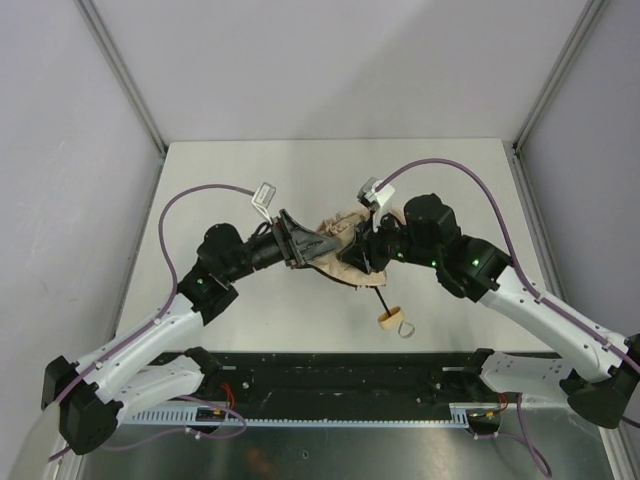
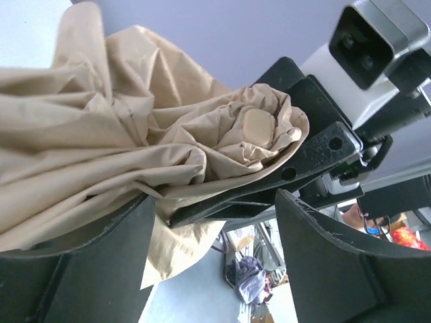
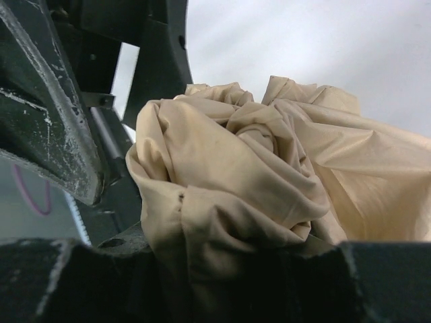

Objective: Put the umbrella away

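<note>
Symmetrically, both arms elbow-out toward umbrella point(image 1: 342, 262).

Beige-tan umbrella point(image 3: 269, 175), black shaft point(image 1: 380, 297), pale wooden handle point(image 1: 386, 319); purple cables point(image 1: 215, 187), off-white table point(image 1: 300, 320)

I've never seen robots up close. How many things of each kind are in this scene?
umbrella: 1
robot arms: 2, the left arm and the right arm
Total: 3

white-and-black arms point(image 1: 140, 345), purple cables point(image 1: 205, 190)
</note>
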Motion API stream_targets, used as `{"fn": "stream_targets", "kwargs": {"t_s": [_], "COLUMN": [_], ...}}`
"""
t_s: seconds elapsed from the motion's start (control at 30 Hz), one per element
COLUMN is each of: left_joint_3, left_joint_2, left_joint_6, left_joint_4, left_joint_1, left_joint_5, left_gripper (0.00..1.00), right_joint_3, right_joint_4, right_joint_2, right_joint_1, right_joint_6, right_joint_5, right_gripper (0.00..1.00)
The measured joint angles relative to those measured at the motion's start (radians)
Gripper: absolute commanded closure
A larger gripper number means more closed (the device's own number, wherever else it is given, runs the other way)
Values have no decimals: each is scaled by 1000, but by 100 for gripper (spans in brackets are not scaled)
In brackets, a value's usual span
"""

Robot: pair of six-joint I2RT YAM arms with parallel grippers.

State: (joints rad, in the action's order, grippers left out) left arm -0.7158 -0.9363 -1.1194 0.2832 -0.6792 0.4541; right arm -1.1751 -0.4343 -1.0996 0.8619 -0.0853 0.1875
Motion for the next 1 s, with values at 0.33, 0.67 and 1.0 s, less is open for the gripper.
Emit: {"fn": "stream_targets", "kwargs": {"t_s": [0.33, 0.67, 1.0], "left_joint_3": [17, 91, 114], "left_joint_2": [43, 140, 183], "left_joint_6": [54, 62, 28], "left_joint_4": [59, 74, 102], "left_joint_1": [-35, -66, -74], "left_joint_5": [32, -40, -138], "left_gripper": [1, 1, 2], "right_joint_3": [0, -2, -2], "right_joint_4": [29, 75, 167], "right_joint_2": [-32, -70, -89], "right_joint_1": [-83, -52, -6], "right_joint_6": [-140, -232, -255], "right_joint_5": [321, 402, 361], "right_gripper": [100, 100, 100]}}
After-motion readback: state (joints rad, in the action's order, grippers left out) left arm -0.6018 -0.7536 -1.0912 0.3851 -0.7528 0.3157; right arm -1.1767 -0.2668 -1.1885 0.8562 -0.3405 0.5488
